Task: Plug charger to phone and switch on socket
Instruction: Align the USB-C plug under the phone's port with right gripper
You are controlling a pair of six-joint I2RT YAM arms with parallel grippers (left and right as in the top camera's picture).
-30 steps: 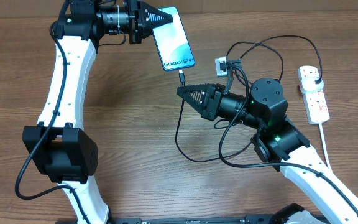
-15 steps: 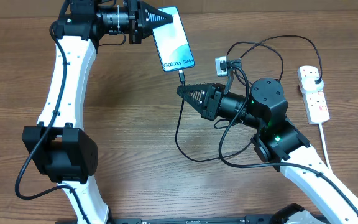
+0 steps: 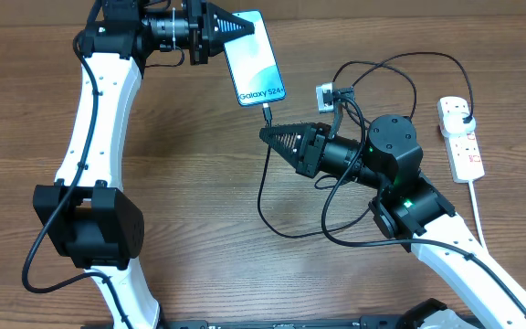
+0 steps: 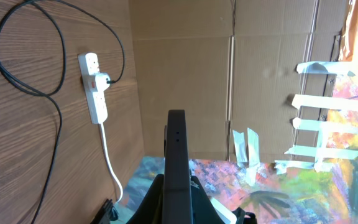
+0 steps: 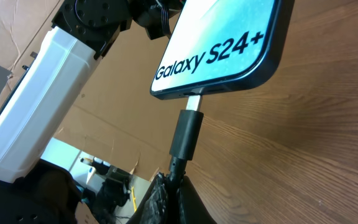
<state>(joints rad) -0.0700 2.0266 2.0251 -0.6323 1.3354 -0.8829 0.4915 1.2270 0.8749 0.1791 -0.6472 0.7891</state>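
The phone (image 3: 254, 57), light-blue screen reading "Galaxy S24+", is held tilted at the table's far edge, with my left gripper (image 3: 236, 29) shut on its upper end. From the left wrist it shows edge-on as the phone (image 4: 177, 155) between the fingers. My right gripper (image 3: 267, 134) is shut on the charger (image 3: 268, 111) cable just behind the connector. The connector (image 5: 187, 134) points into the bottom edge of the phone (image 5: 222, 43); a short silver tip (image 5: 193, 102) shows at the port. The white socket (image 3: 461, 137) lies at the far right, with a white plug in it.
The charger's black cable (image 3: 265, 196) loops over the table's middle and back toward the socket (image 4: 95, 87). A small white camera (image 3: 327, 94) with leads sits on my right arm. The socket's white cord (image 3: 478, 215) runs toward the near edge. Cardboard walls stand beyond the table.
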